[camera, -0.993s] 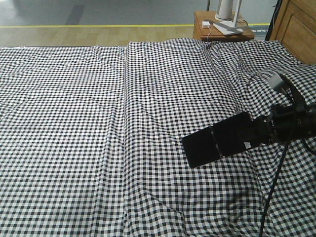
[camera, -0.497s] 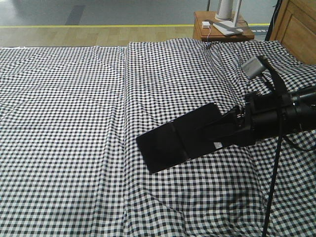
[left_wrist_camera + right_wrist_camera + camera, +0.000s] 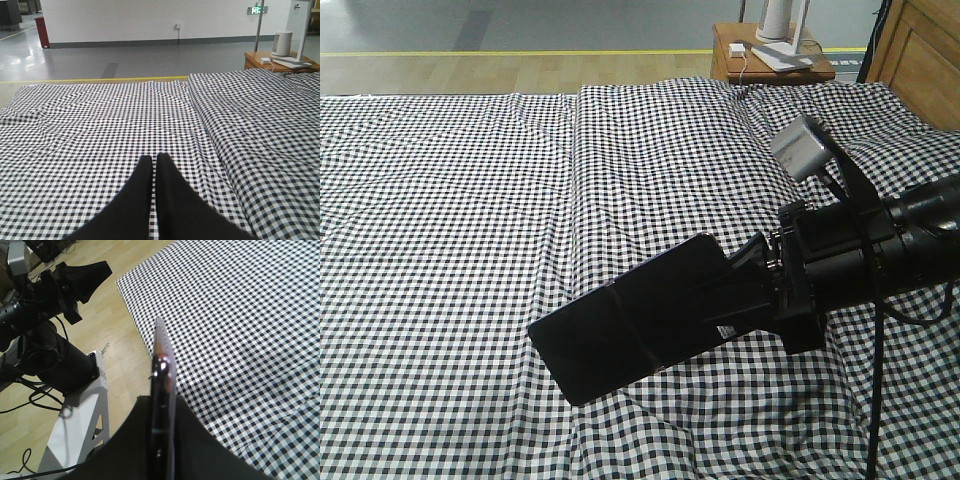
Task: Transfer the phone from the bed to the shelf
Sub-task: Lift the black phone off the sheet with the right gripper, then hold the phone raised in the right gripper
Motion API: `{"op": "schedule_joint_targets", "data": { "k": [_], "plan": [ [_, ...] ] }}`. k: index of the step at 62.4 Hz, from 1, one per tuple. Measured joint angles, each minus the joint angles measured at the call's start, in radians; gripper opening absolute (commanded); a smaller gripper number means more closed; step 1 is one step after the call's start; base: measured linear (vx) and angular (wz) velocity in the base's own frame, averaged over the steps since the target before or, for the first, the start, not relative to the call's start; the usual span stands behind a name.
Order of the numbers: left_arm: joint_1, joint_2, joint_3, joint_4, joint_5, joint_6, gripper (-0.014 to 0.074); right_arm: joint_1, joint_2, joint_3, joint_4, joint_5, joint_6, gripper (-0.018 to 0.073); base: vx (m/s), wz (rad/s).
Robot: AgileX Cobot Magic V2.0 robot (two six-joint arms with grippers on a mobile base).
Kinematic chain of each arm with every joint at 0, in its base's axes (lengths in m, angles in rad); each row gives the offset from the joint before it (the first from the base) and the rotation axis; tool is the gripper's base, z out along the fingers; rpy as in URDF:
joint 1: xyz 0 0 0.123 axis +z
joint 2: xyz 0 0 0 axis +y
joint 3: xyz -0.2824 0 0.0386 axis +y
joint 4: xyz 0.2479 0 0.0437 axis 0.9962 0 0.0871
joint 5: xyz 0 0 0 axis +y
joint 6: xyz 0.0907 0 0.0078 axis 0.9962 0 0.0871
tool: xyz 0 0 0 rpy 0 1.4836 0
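**Now your right gripper [image 3: 645, 330] has the phone [image 3: 582, 345], off the bed [image 3: 440, 200]**

Your right gripper is clamped on the phone, with one black finger against each flat face. Its wrist view shows the slab edge-on between them, the pinkish edge turned to the camera. In the front view roughly half of the glossy black face juts out past the fingertips. A small white sticker [image 3: 725, 331] shows further back, towards the gripper's body. The phone appears to hang in the air, with the checked sheet of the bed below the gripper and only the fingers touching it.

Your left gripper [image 3: 153, 161] is closed, its two tapered fingers pressed side by side with nothing between them. It hovers over the same sheet, which spreads out wrinkled ahead of it. A long fold [image 3: 205, 125] runs away from the fingertips, just to their right.

Far beyond both grippers, past the bed's far edge, a small orange-brown worktop [image 3: 722, 62] carries a white appliance [image 3: 785, 55]. A yellow line [image 3: 520, 52] crosses the floor [image 3: 420, 72] there.
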Motion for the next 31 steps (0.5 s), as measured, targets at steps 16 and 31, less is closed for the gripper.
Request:
{"op": "schedule_joint_targets", "data": {
  "k": [16,31],
  "plan": [
    [0.0,0.0,0.0,0.0,0.0,0.0,0.0001,0.0,0.0,0.0,0.0,0.0,0.0,-0.0002,0.0,0.0],
    [0.0,0.0,0.0,0.0,0.0,0.0,0.0001,0.0,0.0,0.0,0.0,0.0,-0.026,-0.0002,0.0,0.0]
  ]
}}
